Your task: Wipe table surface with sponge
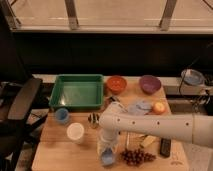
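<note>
The table surface (60, 150) is a light tan wooden top in the lower half of the camera view. My arm reaches in from the right, and my gripper (107, 152) points down near the table's front edge. It is shut on the sponge (107, 158), a small blue pad pressed on the wood under the fingertips. Most of the sponge is hidden by the gripper.
A green tray (77, 92), an orange bowl (116, 83) and a purple bowl (150, 83) stand at the back. A blue cup (62, 116) and a white cup (75, 132) are to the left. Grapes (137, 156) and a black object (165, 146) lie right of the gripper. A chair (20, 105) stands off the left edge.
</note>
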Robot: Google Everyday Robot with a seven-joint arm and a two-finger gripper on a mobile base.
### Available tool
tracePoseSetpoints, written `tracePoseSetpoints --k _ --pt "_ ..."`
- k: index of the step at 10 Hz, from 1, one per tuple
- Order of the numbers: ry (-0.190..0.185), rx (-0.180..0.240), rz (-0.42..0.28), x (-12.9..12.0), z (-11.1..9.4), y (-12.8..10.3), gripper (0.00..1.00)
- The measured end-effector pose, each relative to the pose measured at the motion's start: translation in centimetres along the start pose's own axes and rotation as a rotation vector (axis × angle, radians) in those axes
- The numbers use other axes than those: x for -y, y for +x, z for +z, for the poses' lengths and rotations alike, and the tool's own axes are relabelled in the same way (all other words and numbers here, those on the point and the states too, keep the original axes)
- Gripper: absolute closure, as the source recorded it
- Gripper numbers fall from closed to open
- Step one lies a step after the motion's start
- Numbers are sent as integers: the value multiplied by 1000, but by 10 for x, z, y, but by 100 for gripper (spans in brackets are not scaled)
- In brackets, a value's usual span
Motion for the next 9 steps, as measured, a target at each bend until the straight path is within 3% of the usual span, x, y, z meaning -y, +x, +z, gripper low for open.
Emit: tracePoseSetpoints --k 3,6,9 --pt "-8 -1 39 -13 -4 2 100" --pt "-13 -40 43 -21 -17 32 100" --pt "19 -45 -11 2 -15 42 100"
